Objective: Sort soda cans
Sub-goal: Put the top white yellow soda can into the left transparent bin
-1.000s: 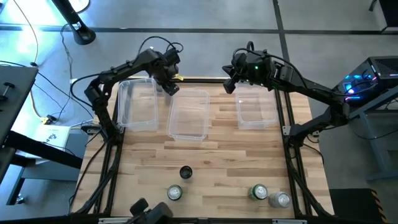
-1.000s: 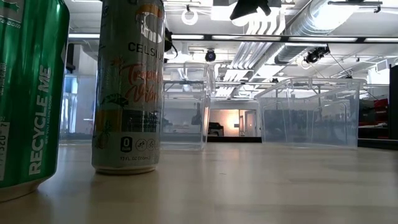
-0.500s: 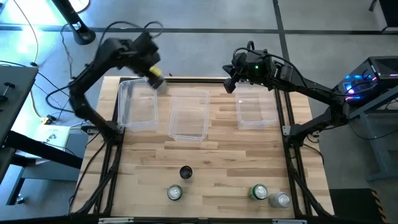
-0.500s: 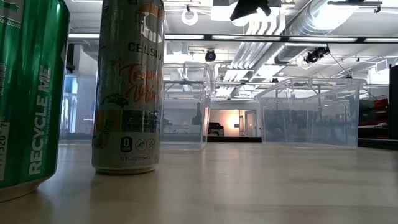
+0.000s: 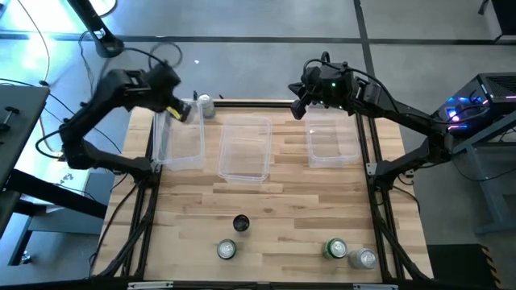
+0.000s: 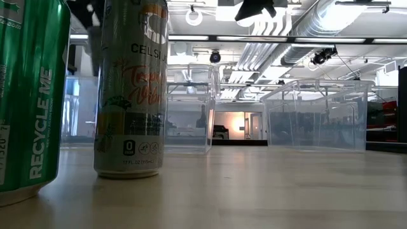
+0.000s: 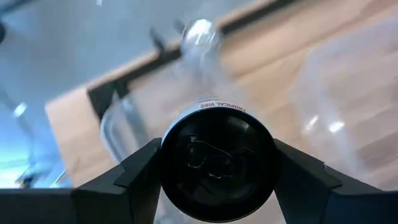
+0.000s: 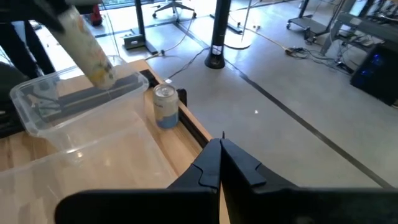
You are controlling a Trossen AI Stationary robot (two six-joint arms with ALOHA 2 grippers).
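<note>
Left jaws (image 5: 179, 109) closed on a pale can (image 7: 217, 165), now swung outward over the left bin (image 5: 179, 138) at the far-left corner of the surface (image 5: 282, 209). Placement judged imminent. Second can (image 5: 206, 105) upright at far edge. Right jaws (image 5: 297, 103) closed, empty, above the right bin (image 5: 332, 137). Four cans (image 5: 335, 249) remaining along near edge.

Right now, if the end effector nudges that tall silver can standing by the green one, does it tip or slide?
Probably tips: the tall silver can is slim, with a narrow base. Likely slides little on the bare wooden table. Its neighbour, the green can, may get knocked.
</note>
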